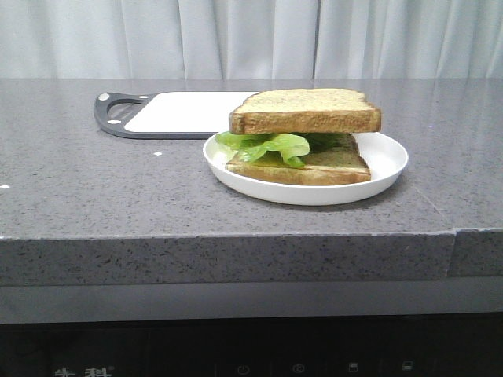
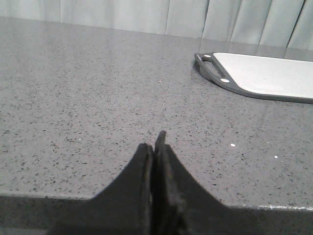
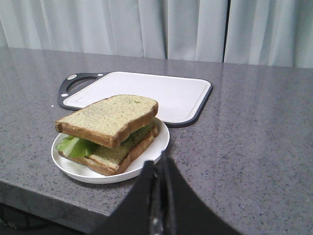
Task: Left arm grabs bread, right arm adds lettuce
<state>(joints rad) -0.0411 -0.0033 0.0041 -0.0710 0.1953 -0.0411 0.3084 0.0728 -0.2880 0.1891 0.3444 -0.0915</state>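
A white plate (image 1: 385, 169) holds a stacked sandwich. The top bread slice (image 1: 306, 111) lies over the green lettuce leaf (image 1: 263, 146), which lies on a lower bread slice (image 1: 314, 169). The stack also shows in the right wrist view, with the top bread (image 3: 107, 119), the lettuce (image 3: 76, 146) and the plate (image 3: 156, 144). My right gripper (image 3: 157, 165) is shut and empty, just off the plate's rim near the table edge. My left gripper (image 2: 154, 142) is shut and empty, over bare table near its front edge, far from the plate. Neither arm shows in the front view.
A white cutting board with a black rim and handle (image 1: 169, 114) lies behind the plate; it also shows in the left wrist view (image 2: 264, 76) and the right wrist view (image 3: 146, 93). Grey speckled counter (image 1: 94, 188) with a front edge. Pale curtain behind.
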